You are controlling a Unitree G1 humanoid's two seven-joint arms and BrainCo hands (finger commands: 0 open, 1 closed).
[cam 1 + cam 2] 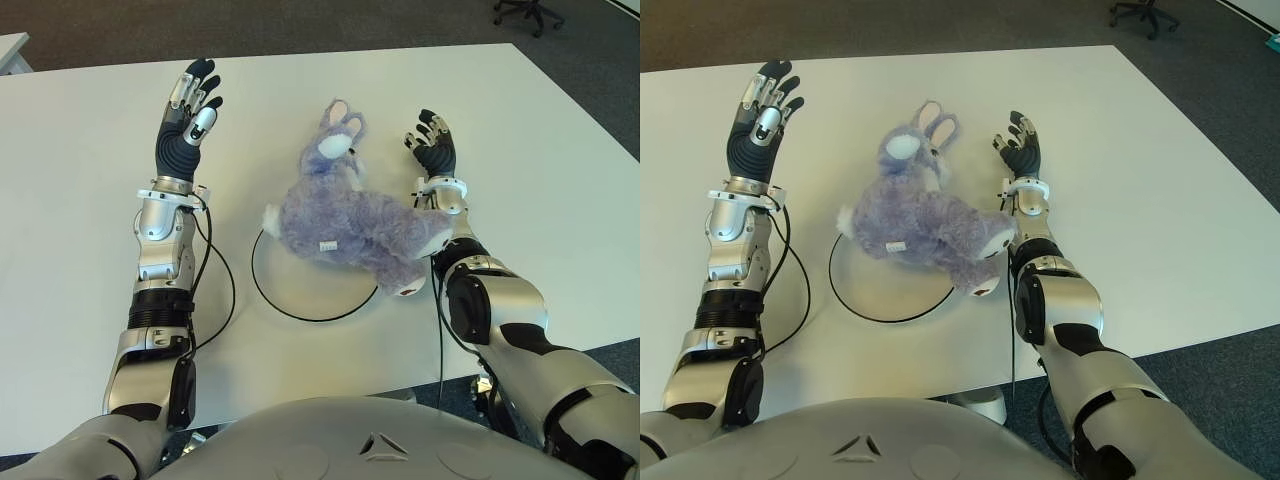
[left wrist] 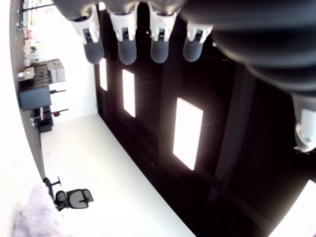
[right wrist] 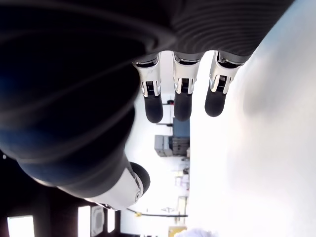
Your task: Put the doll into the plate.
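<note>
Doll [image 1: 345,232] sprawled over plate [image 1: 300,292], flanked by empty, open-fingered left hand [image 1: 188,120] and right hand [image 1: 433,143].

A purple plush doll [image 1: 350,225] lies on its side across the far right rim of the white plate [image 1: 300,285], ears pointing away from the robot; the left hand [image 1: 188,115] shows well left of it, fingers spread; the right hand [image 1: 433,145] shows just right of its head, fingers loosely extended; both stand over the white table [image 1: 80,250]

Head pair downward, wrist cameras close
</note>
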